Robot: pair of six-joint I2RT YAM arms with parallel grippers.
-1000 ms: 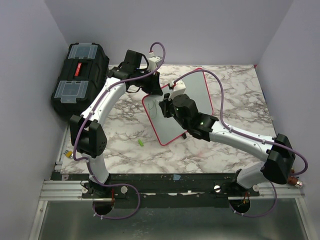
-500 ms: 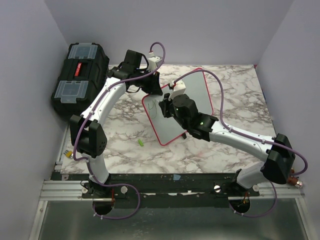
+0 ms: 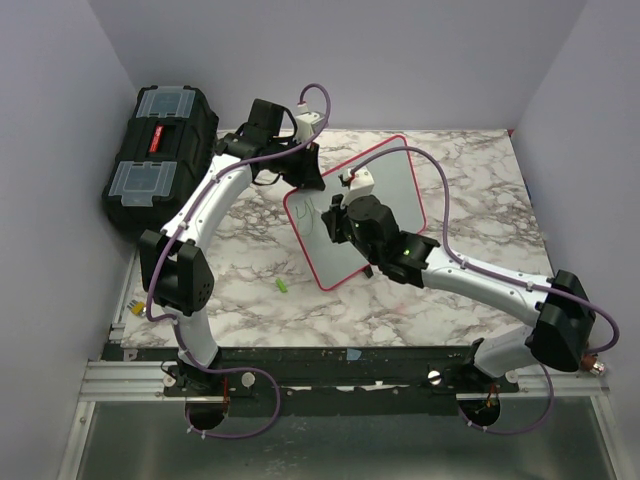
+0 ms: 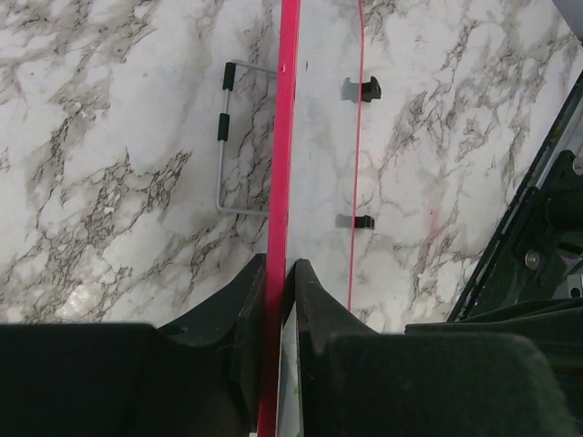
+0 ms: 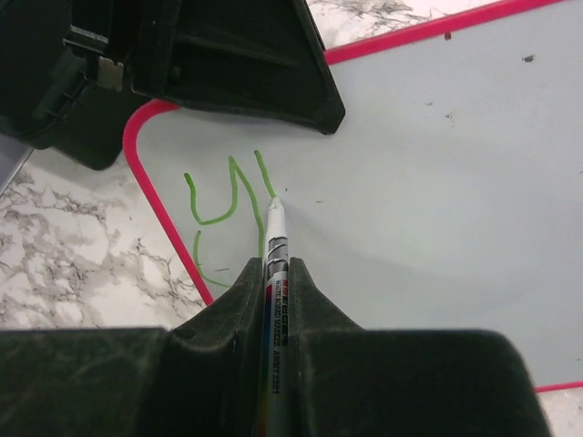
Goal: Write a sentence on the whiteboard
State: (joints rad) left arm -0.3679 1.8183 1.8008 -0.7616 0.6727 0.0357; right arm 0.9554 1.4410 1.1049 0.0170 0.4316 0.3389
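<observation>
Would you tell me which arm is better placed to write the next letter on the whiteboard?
Right. The right gripper holds the marker, tip at the whiteboard beside the green letter. The left gripper is clamped on the board's red edge, steadying it.

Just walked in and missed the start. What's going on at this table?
The left arm grips the whiteboard by its red edge, jaws shut on the frame. The right arm holds a marker in shut jaws, its tip at the board. One green letter, a "y", and the start of a second are written so far, near a corner.
</observation>
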